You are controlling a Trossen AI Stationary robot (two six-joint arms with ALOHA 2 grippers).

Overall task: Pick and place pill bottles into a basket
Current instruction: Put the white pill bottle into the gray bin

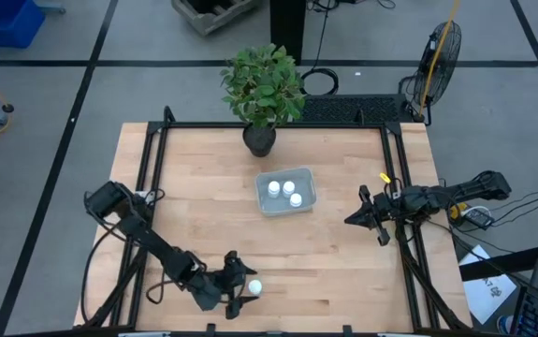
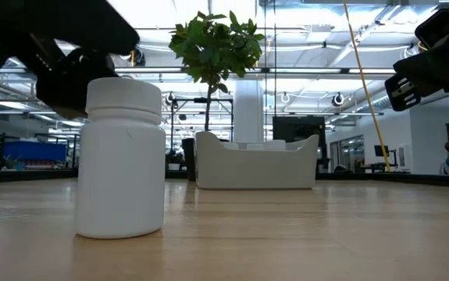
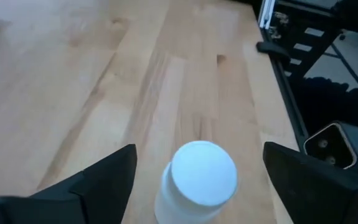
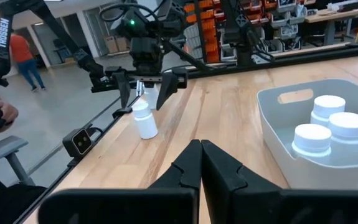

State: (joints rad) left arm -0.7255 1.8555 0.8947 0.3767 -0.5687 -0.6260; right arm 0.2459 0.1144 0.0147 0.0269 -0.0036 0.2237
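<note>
Right now I have the left hand (image 1: pixel 241 284) down at the front edge of the tabletop (image 1: pixel 203 225), a little left of the middle, with its fingers (image 3: pixel 98 177) spread wide and released. A white pill bottle (image 1: pixel 254 287) stands upright between them, and in the left wrist view I see bare wood on both sides of its round cap, so neither finger touches it. In the low view that bottle (image 2: pixel 122 160) fills the near foreground, standing on its base, with the dark hand just behind and above it. From the right wrist view the same bottle (image 4: pixel 144 119) sits under the open left hand (image 4: pixel 144 84), close to the tabletop's edge rail.

Further back, near the middle of the tabletop, I see the basket (image 1: pixel 285 191), a pale translucent bin with rounded corners. Three pill bottles (image 1: pixel 287 191) stand inside it, close together, caps up; the right wrist view shows the three in the basket (image 4: pixel 329 121) clearly.

My right hand (image 1: pixel 367 216) waits near the right edge of the tabletop, well apart from the basket, with its fingers (image 4: pixel 185 168) clenched together on nothing.

Behind the basket, at the back edge of the tabletop, a potted plant (image 1: pixel 263 89) stands in a dark round pot. A person in an orange top (image 4: pixel 28 56) is visible in the room beyond the tabletop.
</note>
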